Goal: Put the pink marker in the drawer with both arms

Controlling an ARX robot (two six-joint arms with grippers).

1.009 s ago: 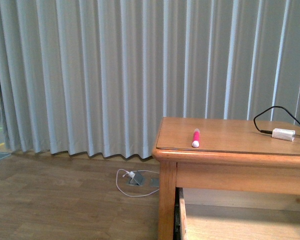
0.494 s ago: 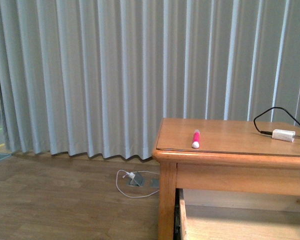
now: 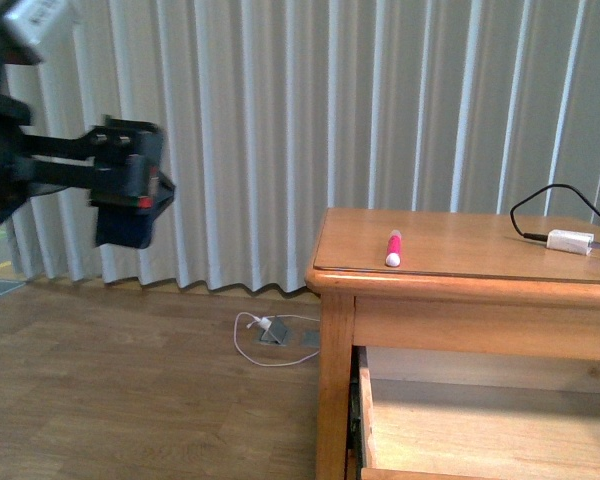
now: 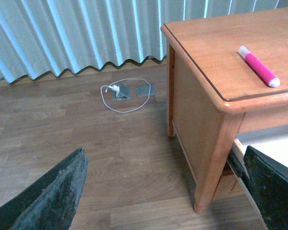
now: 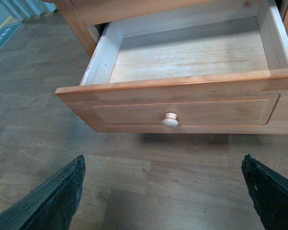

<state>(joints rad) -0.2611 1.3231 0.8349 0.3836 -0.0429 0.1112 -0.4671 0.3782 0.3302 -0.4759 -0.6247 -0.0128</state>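
Note:
The pink marker lies on the wooden dresser top near its left front edge; it also shows in the left wrist view. The drawer is pulled open and empty, its round knob facing my right gripper, which is open above the floor in front of it. In the front view the drawer's inside shows below the top. My left arm is raised at the far left. My left gripper is open, above the floor left of the dresser's corner leg.
A white charger block with a black cable lies at the dresser top's right end. A white cable and grey floor plates lie on the wood floor by the curtain.
My left arm has come into the front view at the far left; it was out of view before. The marker and drawer have not moved.

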